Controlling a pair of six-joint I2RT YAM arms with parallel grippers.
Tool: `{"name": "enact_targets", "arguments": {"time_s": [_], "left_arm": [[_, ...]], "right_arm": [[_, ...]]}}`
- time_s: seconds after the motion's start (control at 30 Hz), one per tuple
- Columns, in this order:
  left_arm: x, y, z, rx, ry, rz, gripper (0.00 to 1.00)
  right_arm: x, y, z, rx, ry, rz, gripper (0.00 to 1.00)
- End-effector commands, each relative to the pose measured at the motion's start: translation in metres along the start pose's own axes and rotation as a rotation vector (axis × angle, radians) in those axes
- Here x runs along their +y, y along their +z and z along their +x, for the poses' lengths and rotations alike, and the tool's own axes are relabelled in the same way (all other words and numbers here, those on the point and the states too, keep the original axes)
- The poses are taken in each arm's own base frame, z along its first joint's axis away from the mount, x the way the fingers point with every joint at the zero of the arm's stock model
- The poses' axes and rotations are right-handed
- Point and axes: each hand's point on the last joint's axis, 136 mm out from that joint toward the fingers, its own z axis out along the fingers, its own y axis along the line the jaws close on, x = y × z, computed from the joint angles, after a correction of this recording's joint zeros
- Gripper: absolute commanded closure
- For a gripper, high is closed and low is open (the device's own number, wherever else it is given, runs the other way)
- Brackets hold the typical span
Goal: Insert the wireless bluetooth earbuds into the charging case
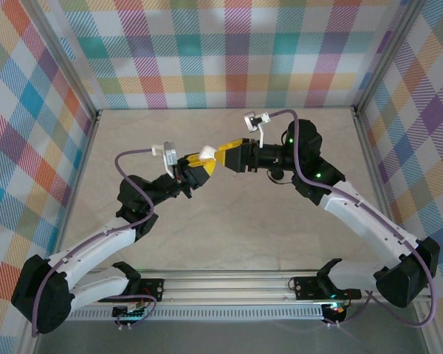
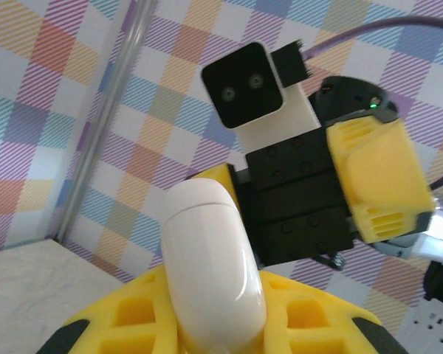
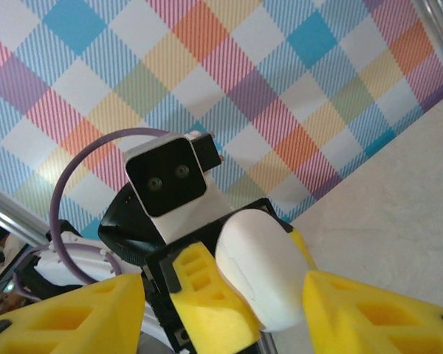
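Observation:
A white charging case (image 2: 210,273), lid closed with its seam showing, is held above the table's middle. My left gripper (image 2: 214,328) is shut on it, yellow fingers (image 2: 144,317) pressing both sides. In the top view the case (image 1: 208,152) sits between the two grippers, which meet tip to tip. My right gripper (image 3: 225,321) stands open around the case (image 3: 269,269). Its right finger (image 3: 384,317) is next to the case and its left finger (image 3: 66,317) is well away. The left gripper's yellow finger (image 3: 207,299) lies between them. The earbuds are hidden.
The beige tabletop (image 1: 229,228) lies under both raised arms. Plaid walls (image 1: 229,51) close off the back and both sides, with aluminium posts (image 1: 70,81) at the corners. A metal rail (image 1: 229,284) carries the arm bases at the near edge.

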Motion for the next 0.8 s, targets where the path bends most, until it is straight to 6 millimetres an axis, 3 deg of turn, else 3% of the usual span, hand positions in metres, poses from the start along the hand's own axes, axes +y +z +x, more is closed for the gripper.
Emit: {"name": "enact_targets", "arguments": {"time_s": [0.0,0.23,0.6,0.77], "left_arm": [[-0.025,-0.004,-0.021,-0.041,0.004,0.081,1.0],[-0.031,-0.007,-0.025,-0.047,-0.001,0.089,1.0],[-0.033,-0.005,-0.022,-0.037,-0.015,0.112,1.0],[-0.034,-0.004,-0.021,-0.023,-0.016,0.121,1.0]], "right_arm": [[0.024,-0.002,-0.003,0.01,-0.102,-0.111,0.44],[0.029,0.003,0.004,0.051,-0.076,-0.192,0.54],[0.011,0.018,0.007,0.082,-0.013,-0.197,0.51],[0.013,0.02,0.003,0.07,-0.016,-0.214,0.63]]}}
